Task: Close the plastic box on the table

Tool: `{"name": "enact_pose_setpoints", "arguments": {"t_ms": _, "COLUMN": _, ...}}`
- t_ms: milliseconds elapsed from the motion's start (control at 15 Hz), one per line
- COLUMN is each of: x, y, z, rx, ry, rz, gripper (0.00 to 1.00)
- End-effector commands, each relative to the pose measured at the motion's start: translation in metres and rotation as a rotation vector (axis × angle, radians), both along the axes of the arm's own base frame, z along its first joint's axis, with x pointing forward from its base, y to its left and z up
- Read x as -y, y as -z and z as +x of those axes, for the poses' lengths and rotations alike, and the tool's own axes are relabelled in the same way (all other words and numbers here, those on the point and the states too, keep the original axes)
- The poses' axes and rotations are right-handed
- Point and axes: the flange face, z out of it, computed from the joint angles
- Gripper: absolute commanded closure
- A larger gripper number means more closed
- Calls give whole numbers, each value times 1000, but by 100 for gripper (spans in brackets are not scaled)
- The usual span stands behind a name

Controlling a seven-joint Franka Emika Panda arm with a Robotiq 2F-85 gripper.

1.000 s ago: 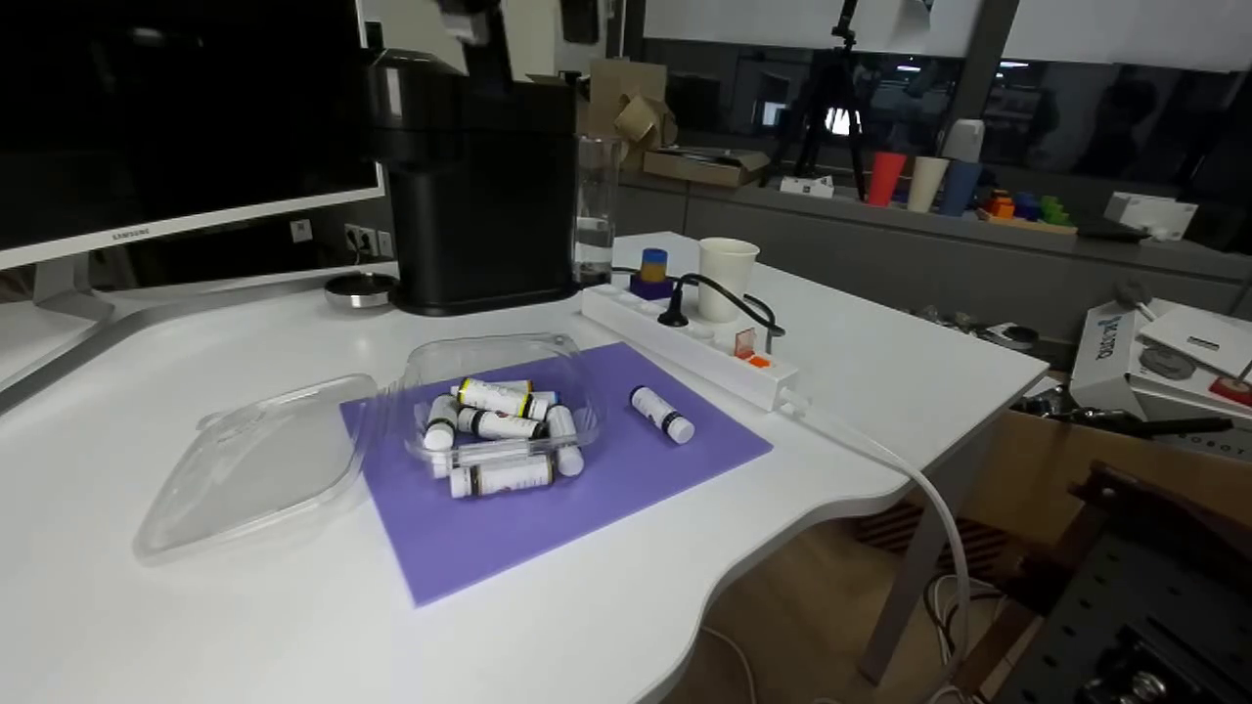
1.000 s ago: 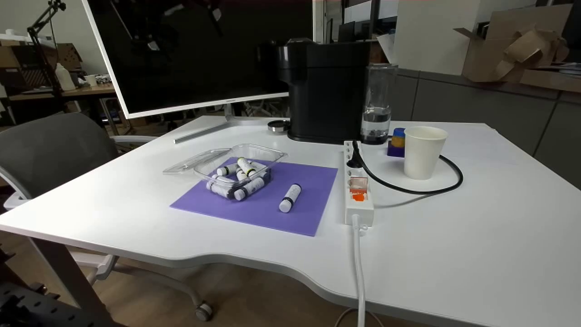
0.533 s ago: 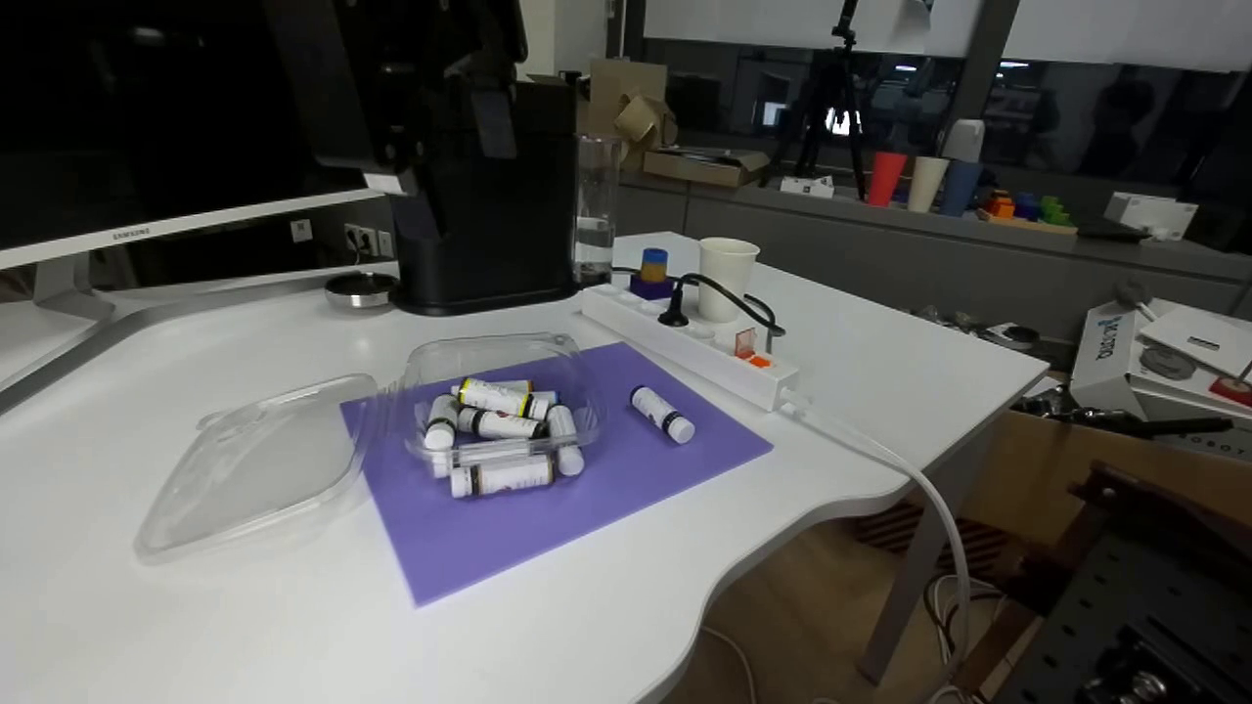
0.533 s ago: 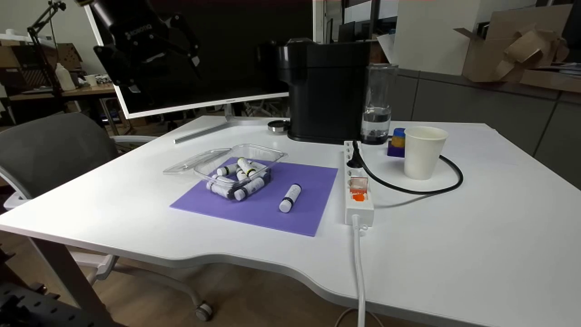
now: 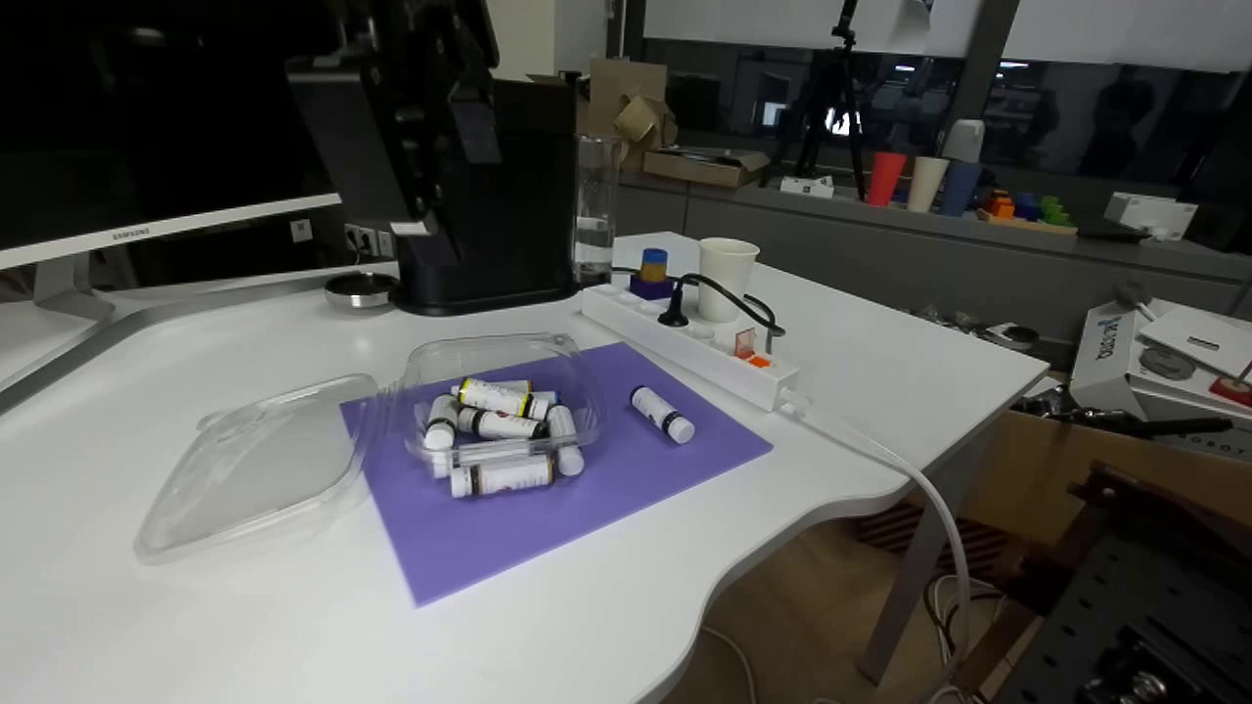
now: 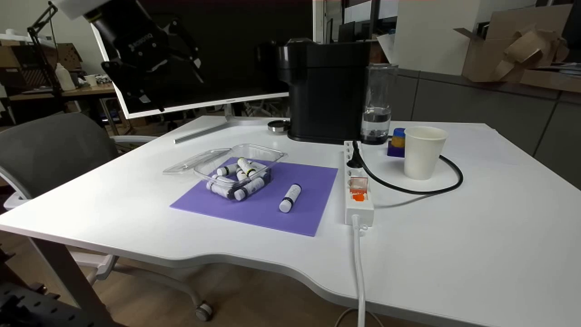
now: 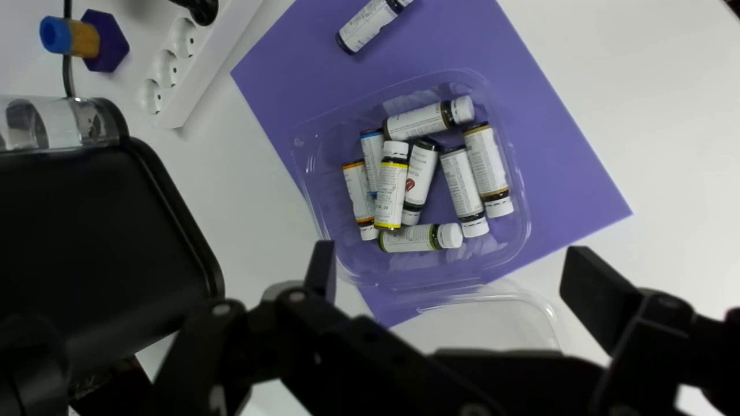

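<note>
In the wrist view the hand (image 7: 454, 271) is released, spread wide with nothing in it. The uncovered plastic box (image 7: 329, 156) sits mid-frame on a purple mat (image 7: 549, 150), loaded with small bottles (image 7: 390, 193); its clear lid (image 7: 491, 323), partly hidden, shows lower in the frame.

In an exterior view the lid lies centre left, mostly over the white worktop (image 5: 548, 626), beside the box; whether a hinge joins them I cannot tell. It looks thin, light, springy and probably slippery: a gentle pinch on its outer rim, the side farthest left, should serve.

In an exterior view a loose bottle (image 6: 290, 198) lies mid-frame on the mat, and the hand hangs upper left, well above the box. The load should steady the base; the flimsy lid may buckle if pressed mid-panel.
</note>
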Motion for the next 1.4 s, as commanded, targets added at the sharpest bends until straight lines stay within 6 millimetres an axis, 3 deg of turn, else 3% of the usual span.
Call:
{"name": "enact_pose_setpoints", "arguments": {"t_ms": 0, "x": -13, "y": 29, "z": 5, "rx": 65, "ry": -67, "rz": -65, "gripper": 0}}
{"name": "enact_pose_setpoints", "arguments": {"t_ms": 467, "x": -36, "y": 99, "z": 14, "rx": 83, "ry": -142, "rz": -95, "gripper": 0}}
{"name": "enact_pose_setpoints", "arguments": {"t_ms": 600, "x": -37, "y": 99, "z": 18, "rx": 88, "ry": -139, "rz": -77, "gripper": 0}}
{"name": "enact_pose_setpoints", "arguments": {"t_ms": 667, "x": -34, "y": 99, "z": 8, "rx": 54, "ry": -153, "rz": -93, "gripper": 0}}
{"name": "enact_pose_setpoints", "arguments": {"t_ms": 933, "x": -38, "y": 104, "z": 17, "rx": 58, "ry": -157, "rz": -109, "gripper": 0}}
{"name": "enact_pose_setpoints", "arguments": {"t_ms": 1333, "x": -64, "y": 152, "z": 19, "rx": 3, "ry": -228, "rz": -164, "gripper": 0}}
